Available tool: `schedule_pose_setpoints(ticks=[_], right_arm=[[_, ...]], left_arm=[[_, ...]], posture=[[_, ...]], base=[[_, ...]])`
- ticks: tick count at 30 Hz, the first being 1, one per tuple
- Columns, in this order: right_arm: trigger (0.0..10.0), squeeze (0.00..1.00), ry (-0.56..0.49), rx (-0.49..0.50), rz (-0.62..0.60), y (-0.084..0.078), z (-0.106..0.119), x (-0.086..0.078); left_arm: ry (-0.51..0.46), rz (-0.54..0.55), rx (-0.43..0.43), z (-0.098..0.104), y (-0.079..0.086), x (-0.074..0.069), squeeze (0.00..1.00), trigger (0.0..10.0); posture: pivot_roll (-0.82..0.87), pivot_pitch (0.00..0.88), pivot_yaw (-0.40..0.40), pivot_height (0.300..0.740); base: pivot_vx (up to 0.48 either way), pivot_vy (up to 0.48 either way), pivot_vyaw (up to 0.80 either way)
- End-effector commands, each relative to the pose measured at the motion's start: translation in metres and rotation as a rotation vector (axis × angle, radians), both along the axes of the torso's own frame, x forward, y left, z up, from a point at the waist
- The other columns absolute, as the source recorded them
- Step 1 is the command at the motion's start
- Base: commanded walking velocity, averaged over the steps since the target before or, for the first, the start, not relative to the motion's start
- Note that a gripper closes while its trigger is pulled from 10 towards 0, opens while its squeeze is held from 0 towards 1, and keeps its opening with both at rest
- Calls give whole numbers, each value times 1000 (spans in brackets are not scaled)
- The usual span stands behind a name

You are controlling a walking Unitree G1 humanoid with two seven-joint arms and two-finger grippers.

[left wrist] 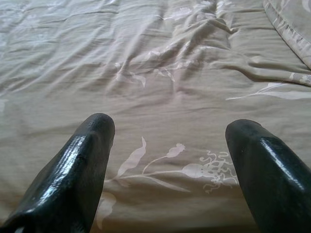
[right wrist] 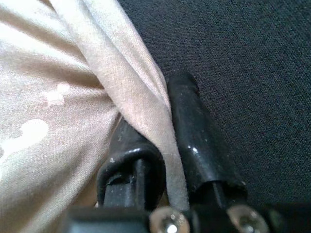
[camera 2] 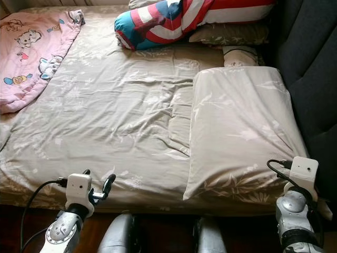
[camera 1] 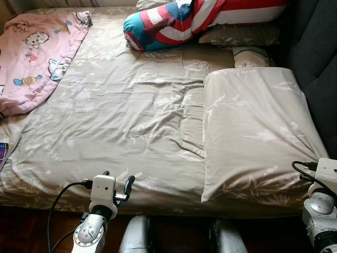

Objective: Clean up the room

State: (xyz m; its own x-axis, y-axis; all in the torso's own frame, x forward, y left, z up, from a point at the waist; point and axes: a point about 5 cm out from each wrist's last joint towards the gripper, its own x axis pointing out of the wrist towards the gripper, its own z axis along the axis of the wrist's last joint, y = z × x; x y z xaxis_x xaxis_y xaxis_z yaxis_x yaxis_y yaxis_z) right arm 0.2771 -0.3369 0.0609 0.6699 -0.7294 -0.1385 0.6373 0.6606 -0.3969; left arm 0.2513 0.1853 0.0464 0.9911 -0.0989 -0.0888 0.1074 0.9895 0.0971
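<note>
Bed (camera 1: 121, 121) spans the head views, covered in a beige floral sheet, wrinkled across the middle. Dark upholstered headboard (camera 1: 316, 58) runs along the robot's right side.

Large beige pillow (camera 1: 258, 132) lies flat on the right half of the bed, its outer edge against the headboard. Pink cartoon blanket (camera 1: 34, 58) bunched at the far left corner. Red, white and blue striped bolster (camera 1: 179, 21) lies across the far end, a smaller beige pillow (camera 1: 242, 34) just under it.

Left claw (camera 1: 117, 182) at the near edge of the mattress, left of centre, fingers (left wrist: 73, 165) spread wide over bare sheet, nothing between them.

Right claw (right wrist: 167, 145) at the near right corner of the large pillow, beside the headboard; fingers closed together, pinching a fold of the pillowcase edge.
</note>
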Motion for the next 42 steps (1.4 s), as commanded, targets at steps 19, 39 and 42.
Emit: schedule_pose_setpoints(ticks=[19, 39, 42], right_arm=[[10000, 0, -176, 289, 572, 98, -7, 34], [10000, 0, 40, 525, 662, 146, -72, -8], [10000, 0, 74, 551, 644, 146, -80, -14]], left_arm=[[64, 32, -16, -17, 2, -5, 0, 10000], [251, 159, -58, -59, 15, -17, 0, 10000], [286, 172, -60, -65, 17, -19, 0, 10000]], posture=[[-47, 190, 27, 654], [-49, 145, 6, 740], [-51, 137, 4, 740]], base=[[0, 0, 0], [0, 0, 0], [0, 0, 0]])
